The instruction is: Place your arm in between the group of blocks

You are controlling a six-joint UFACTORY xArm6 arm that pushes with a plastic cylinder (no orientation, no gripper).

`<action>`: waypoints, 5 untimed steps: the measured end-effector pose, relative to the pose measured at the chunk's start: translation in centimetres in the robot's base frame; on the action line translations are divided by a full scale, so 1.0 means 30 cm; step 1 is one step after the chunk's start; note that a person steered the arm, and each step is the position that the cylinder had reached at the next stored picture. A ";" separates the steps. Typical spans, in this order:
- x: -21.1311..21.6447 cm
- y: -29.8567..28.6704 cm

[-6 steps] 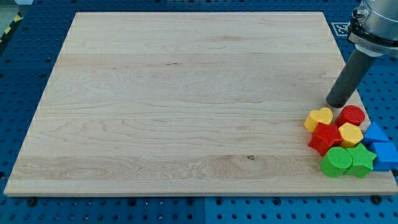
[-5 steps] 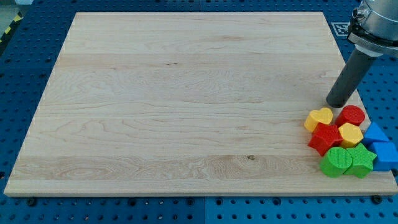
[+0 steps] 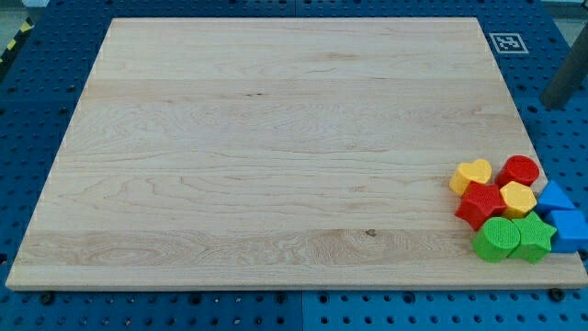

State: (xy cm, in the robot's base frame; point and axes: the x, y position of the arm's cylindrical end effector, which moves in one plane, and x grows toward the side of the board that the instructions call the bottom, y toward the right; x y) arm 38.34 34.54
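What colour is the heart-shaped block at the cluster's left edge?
Yellow: the heart block, clearest in the camera view.

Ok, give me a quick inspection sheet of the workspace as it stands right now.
Surface: wooden board, no damage seen.
Job's things: yellow heart, red cylinder, red star, yellow hexagon, green cylinder, green star and two blue blocks, clustered at the view's bottom right corner.
Clutter: nothing seen.
Grippers: none; my tip sits off the board at the view's right edge, above the cluster, apart from it.
Cables: nothing seen.
Surroundings: blue perforated table, printed marker.
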 end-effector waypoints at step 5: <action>0.781 -0.136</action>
